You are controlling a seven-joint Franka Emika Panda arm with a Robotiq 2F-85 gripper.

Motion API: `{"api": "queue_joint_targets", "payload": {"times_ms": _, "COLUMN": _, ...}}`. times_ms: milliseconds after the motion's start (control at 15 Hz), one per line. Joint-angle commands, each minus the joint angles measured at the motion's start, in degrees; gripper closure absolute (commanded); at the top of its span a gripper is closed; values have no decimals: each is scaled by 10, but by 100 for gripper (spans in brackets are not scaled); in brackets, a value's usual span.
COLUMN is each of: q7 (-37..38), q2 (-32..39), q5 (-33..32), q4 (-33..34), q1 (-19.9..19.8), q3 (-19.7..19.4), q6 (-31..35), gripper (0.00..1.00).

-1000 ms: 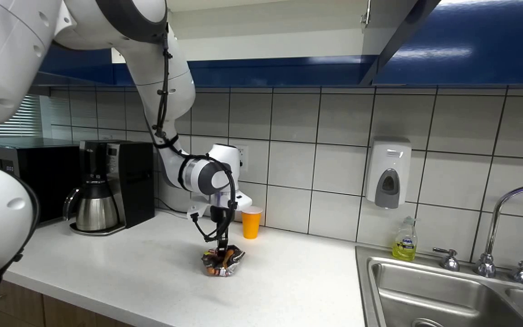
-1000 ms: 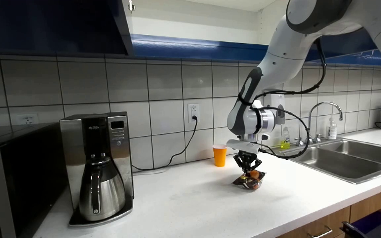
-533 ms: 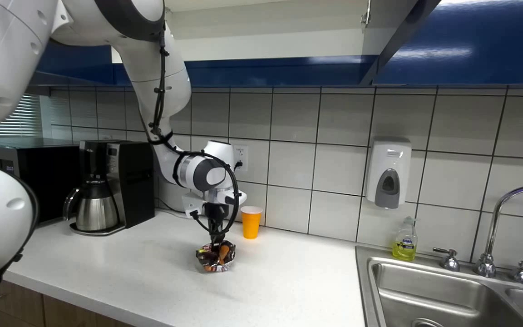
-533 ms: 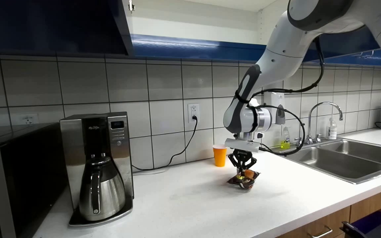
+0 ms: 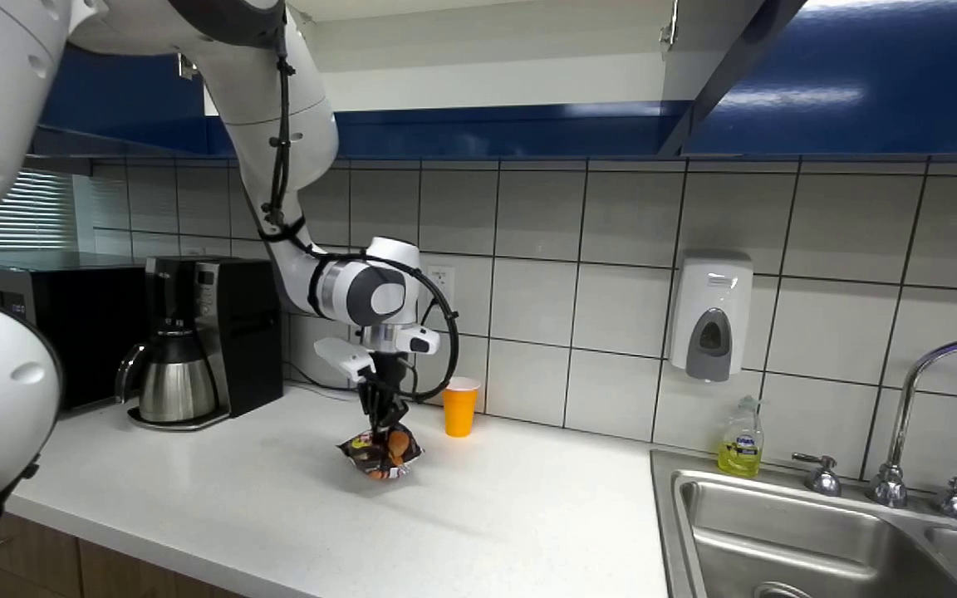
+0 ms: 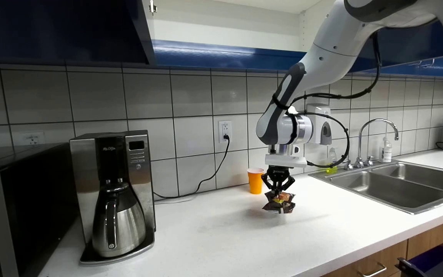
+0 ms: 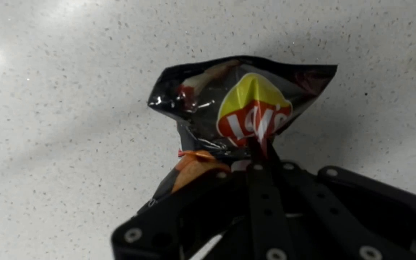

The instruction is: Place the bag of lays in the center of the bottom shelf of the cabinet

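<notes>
- Lay's bag (image 7: 200,108), black with a yellow-and-red logo, crumpled, held above the speckled white countertop (image 7: 67,90).
- Robotiq gripper (image 7: 262,146) pointing down, fingertips pinched tightly on the bag.
- Orange cup (image 6: 255,181), upright, near the tiled wall (image 6: 194,134).
- Blue cabinet (image 6: 225,57) overhead, standing open.

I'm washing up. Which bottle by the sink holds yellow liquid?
In an exterior view, the left bottle, nearer the gripper, shows yellow; the right bottle looks whitish.

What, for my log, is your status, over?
End effector pinching Lay's bag. Bag lower than open cabinet. Probably in the way: its blue front edge.
</notes>
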Motion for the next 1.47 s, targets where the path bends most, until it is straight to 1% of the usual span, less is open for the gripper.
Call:
{"api": "queue_joint_targets", "payload": {"times_ms": 0, "q7": -68, "q2": -49, "q5": -24, "q4": -22, "q1": -17, "q3": 21, "q6": -47, "gripper": 100}}
{"api": "queue_joint_targets", "payload": {"times_ms": 333, "q7": -133, "q2": -93, "q5": -53, "q4": -46, "q1": -11, "q3": 37, "q6": -94, "gripper": 100}}
{"api": "queue_joint_targets", "payload": {"times_ms": 467, "q7": -144, "q2": -120, "q5": -68, "q4": -64, "q1": -4, "q3": 44, "q6": -111, "gripper": 100}}
{"api": "queue_joint_targets", "payload": {"times_ms": 800, "q7": -140, "q2": -189, "q5": -96, "q4": -113, "q1": 10, "q3": 64, "q6": -147, "gripper": 100}}
{"api": "queue_joint_targets", "payload": {"times_ms": 1067, "q7": -129, "q2": -257, "q5": -91, "q4": -166, "q1": 19, "q3": 81, "q6": -167, "gripper": 100}}
{"api": "queue_joint_targets", "payload": {"times_ms": 1267, "q7": -131, "q2": -318, "q5": -85, "q4": -199, "q1": 24, "q3": 90, "q6": -183, "gripper": 100}}
{"api": "queue_joint_targets", "payload": {"times_ms": 1400, "q7": -120, "q2": -372, "q5": -93, "q4": -214, "q1": 26, "q3": 96, "q6": -202, "gripper": 100}}
